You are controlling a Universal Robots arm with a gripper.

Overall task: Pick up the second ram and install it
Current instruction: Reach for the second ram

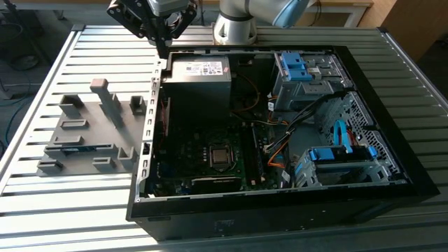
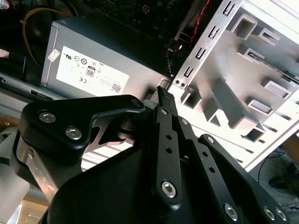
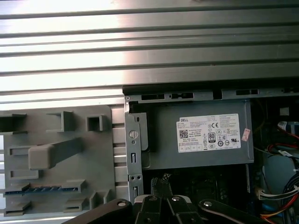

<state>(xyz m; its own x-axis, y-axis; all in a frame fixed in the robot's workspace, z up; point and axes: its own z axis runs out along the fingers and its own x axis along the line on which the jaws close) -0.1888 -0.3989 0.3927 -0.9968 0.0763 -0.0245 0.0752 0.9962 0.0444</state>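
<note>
**Exterior view:** The gripper (image 1: pixel 163 48) hangs over the case (image 1: pixel 155 105) rim beside the PSU (image 1: pixel 199 71), clenched on nothing. The ram (image 1: pixel 75 149) sits on edge in a tray (image 1: pixel 94 134) slot, well apart from the gripper.

**Second wrist view:** The fingertips (image 2: pixel 162 95) are pressed together, near the case wall. Risk: a low traverse towards the tray would strike that wall.

**First wrist view:** The ram is seated between slot walls. Risk: a descent with closed or skewed fingers would hit the board's top edge, or a crooked grasp would jam it and drag the tray.
</note>
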